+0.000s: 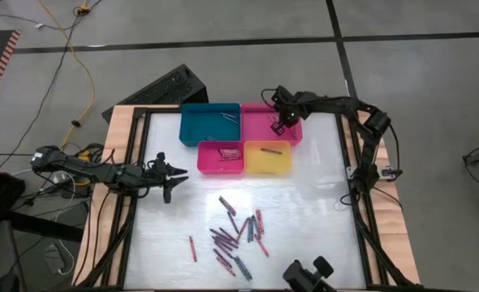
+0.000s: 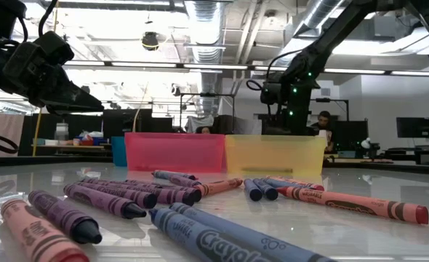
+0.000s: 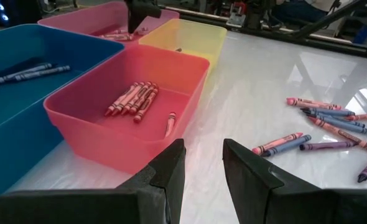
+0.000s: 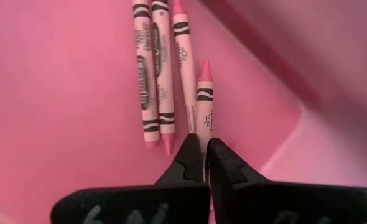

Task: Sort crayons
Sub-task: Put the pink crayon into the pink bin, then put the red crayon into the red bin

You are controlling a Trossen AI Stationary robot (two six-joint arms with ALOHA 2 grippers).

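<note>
Loose crayons (image 1: 238, 231) in red, purple and blue lie flat on the white table toward its near side, large in the foreground of the low view (image 2: 120, 200). My right gripper (image 1: 282, 122) hangs over the far pink tray (image 1: 298, 136), shut on a pink crayon (image 4: 204, 99). Three more pink crayons (image 4: 158, 74) lie on that tray's floor. At the table's left edge my left gripper (image 3: 203, 168) stands open with nothing between its fingers, pointing toward the red tray (image 3: 78, 121). My right gripper pinches the pink crayon about its middle between its two fingertips. The fingers slant steeply down from above, and the crayon sticks out beyond them along their line, its pointed tip (image 4: 205, 65) aimed into the pink tray. Whether the tip touches the floor I cannot tell.
Four trays stand together at the far middle: blue (image 1: 210, 123) with about four crayons, pink, red (image 1: 221, 158) with several red crayons, and yellow (image 1: 268, 158) with one. A single red crayon (image 1: 193, 248) lies apart at the near left. A wide bare stretch of table (image 1: 321, 195) lies right of the heap.
</note>
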